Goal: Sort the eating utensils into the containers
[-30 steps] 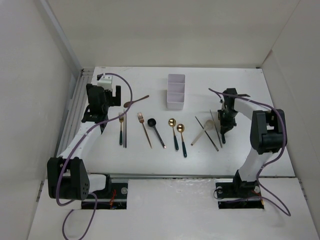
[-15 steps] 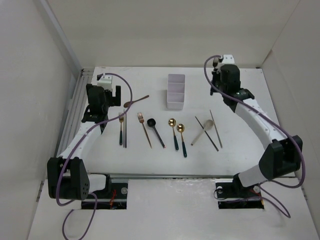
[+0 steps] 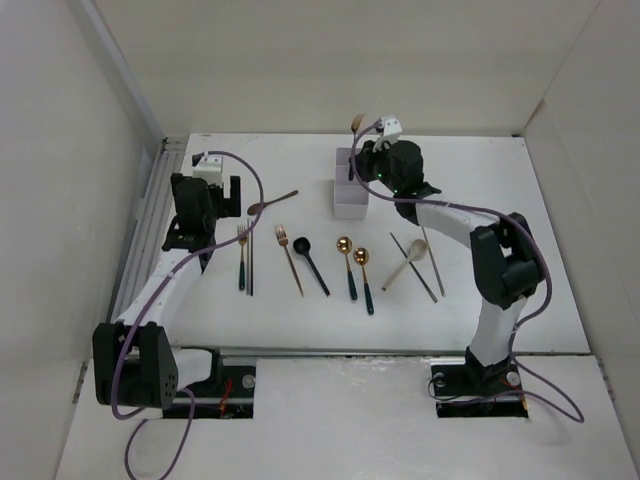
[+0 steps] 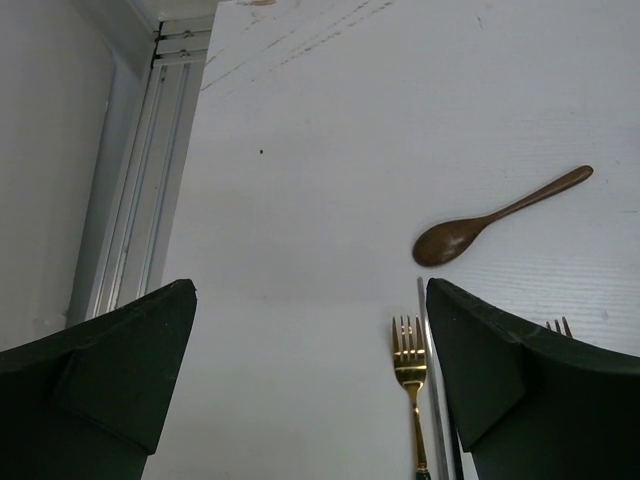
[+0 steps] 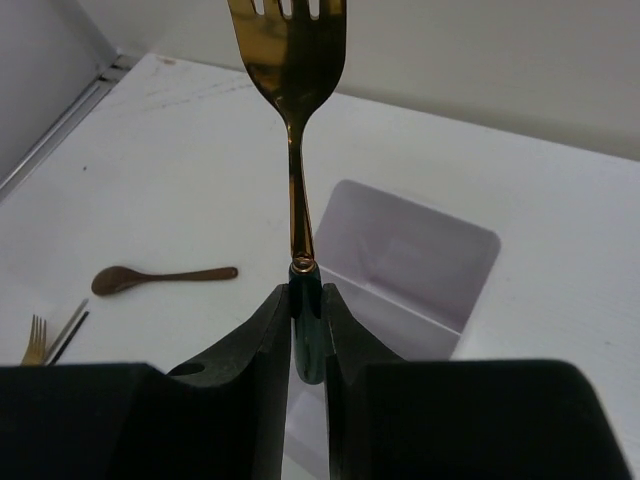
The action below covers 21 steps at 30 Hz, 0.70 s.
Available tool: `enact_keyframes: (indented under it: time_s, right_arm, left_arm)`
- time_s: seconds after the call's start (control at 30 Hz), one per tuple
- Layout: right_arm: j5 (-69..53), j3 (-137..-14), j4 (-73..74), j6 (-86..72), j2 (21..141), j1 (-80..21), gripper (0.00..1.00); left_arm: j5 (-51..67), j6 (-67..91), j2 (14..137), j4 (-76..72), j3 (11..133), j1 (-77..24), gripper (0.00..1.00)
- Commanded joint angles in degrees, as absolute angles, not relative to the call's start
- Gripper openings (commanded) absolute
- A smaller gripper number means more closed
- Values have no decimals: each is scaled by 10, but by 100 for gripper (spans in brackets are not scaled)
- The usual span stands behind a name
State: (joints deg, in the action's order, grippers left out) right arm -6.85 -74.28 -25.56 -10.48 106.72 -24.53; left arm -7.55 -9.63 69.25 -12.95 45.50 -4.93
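Where the right pincer [image 5: 305, 300] closes, its two black fingers [image 5: 262, 335] are clamped tight on the gold fork with a dark green handle [image 5: 296, 180], which stands upright with its tines up and its shiny stem catching the light. Just behind and below it lies the small white rectangular box [image 5: 470, 270] with its row of compartments, and from overhead the pincer hangs at the box's far end; whether the handle's tip touches the box I cannot tell, since the fingers hide it. To reach there, the right arm stretches from its base across toward the middle of the table's far side. Beyond the box to the left lies a brown wooden spoon [image 5: 165, 277]. Along the near side of the white table [image 3: 480, 180] runs a row: a copper fork [image 3: 290, 258], a black spoon [image 3: 311, 262], two gold-bowled spoons [image 3: 348, 265], a pale spoon [image 3: 405, 262] and dark chopsticks [image 3: 413, 267]. The left pincer [image 4: 310, 300] hovers wide apart and holds nothing, on an arm reaching forward along the left edge, with another gold fork [image 4: 408, 350] just below it.
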Motion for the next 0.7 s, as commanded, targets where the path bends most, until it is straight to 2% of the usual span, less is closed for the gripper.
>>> enact_keyframes:
  time_s: [0.0, 0.23, 0.43, 0.53, 0.67]
  right_arm:
    - [-88, -772, -355, -98, 1070, -265, 0]
    - [-11, -760, -362, -79, 1098, -284, 0]
    - [151, -772, -284, -74, 1109, -314, 0]
    - [191, -825, -195, -53, 1141, -330, 0]
    - [249, -840, -184, -46, 1153, -346, 0]
  left_arm:
    - [-81, -87, 674, -139, 446, -51, 100]
    - [-81, -76, 674, -139, 435, -51, 100]
    - [-81, -76, 674, -139, 435, -51, 100]
    - [-81, -76, 674, -144, 435, -51, 100]
    - [-81, -76, 674, -144, 435, -51, 100]
